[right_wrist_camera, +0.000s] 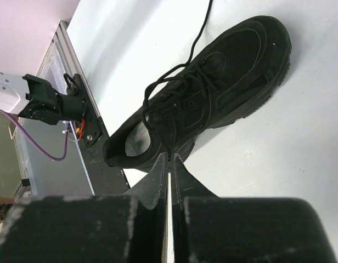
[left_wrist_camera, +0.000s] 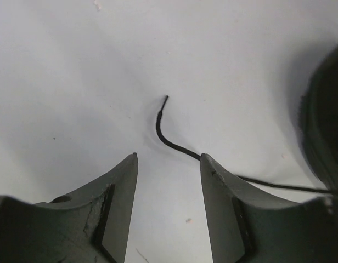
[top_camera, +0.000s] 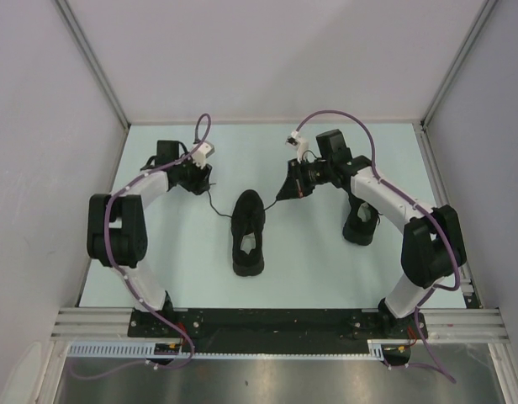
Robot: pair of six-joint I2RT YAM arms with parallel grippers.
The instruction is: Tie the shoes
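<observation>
My right fingers (right_wrist_camera: 158, 183) pinch a thin black lace (right_wrist_camera: 164, 139) of the all-black low-top sneaker (right_wrist_camera: 213, 93); left fingers (left_wrist_camera: 117, 192) gape (empty) near the other lace end (left_wrist_camera: 161, 126), which any tug could drag away.

Leaves bare counter (top_camera: 179, 252) open on either side of the shoe (top_camera: 248, 231) and past its toe. Shows clear passage between the parted fingers (left_wrist_camera: 119, 186) of the left tool (left_wrist_camera: 169, 159), save a loose lace end (left_wrist_camera: 168, 131) lying just ahead. Bars the gap from shoe to closed right tool (right_wrist_camera: 169, 158) with a taut lace (top_camera: 272, 203), seemingly pinched there. Hems in three sides with walls (top_camera: 40, 101).
</observation>
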